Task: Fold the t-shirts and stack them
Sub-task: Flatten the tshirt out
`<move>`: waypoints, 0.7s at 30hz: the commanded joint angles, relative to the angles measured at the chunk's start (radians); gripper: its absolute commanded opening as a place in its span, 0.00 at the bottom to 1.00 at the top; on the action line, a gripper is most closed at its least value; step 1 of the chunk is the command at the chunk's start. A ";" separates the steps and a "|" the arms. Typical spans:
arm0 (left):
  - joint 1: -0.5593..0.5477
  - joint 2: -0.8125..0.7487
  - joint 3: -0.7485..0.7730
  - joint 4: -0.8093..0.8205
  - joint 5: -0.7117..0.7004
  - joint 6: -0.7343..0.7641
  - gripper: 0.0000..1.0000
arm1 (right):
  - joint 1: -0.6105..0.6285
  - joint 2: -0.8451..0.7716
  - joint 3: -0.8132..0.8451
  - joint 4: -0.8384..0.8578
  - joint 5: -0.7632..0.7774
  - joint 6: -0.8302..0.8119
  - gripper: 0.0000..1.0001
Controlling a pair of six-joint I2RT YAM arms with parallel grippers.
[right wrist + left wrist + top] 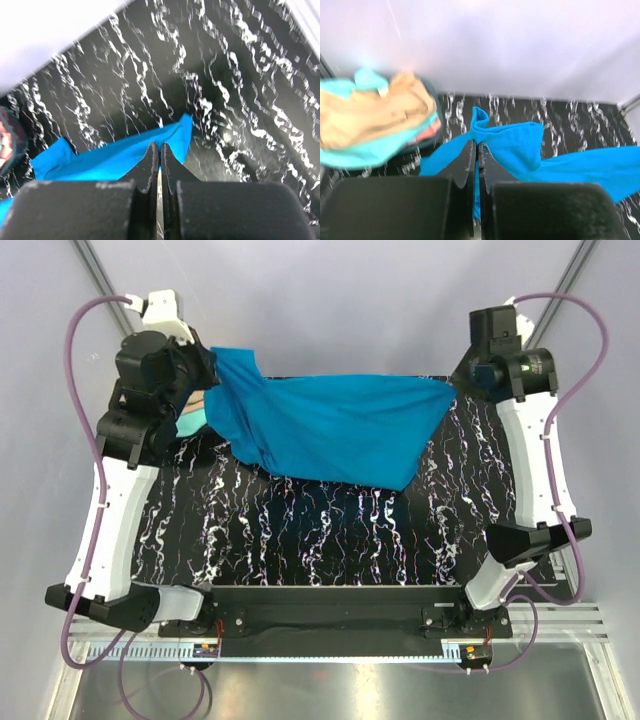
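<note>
The bright blue t-shirt (340, 430) hangs stretched between both grippers above the far half of the black marbled table (300, 540). My left gripper (478, 145) is shut on its left corner; the shirt (520, 145) drapes off to the right. My right gripper (160, 146) is shut on its right corner (125, 157). In the top view the left gripper (208, 375) is at the far left and the right gripper (458, 382) at the far right. A pile with a tan-beige shirt (375, 112), a mint-turquoise shirt (355, 152) and a coral-pink shirt (429, 132) lies at the far left.
The pile shows as a bit of turquoise (190, 422) under my left arm in the top view. The table's far edge meets a pale wall (340, 300). The near half of the table shows bare marbled surface.
</note>
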 commanded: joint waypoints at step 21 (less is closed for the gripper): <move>-0.392 -0.376 -1.034 0.001 0.024 -0.482 0.05 | 0.001 -0.552 -1.464 0.272 -0.419 0.186 0.00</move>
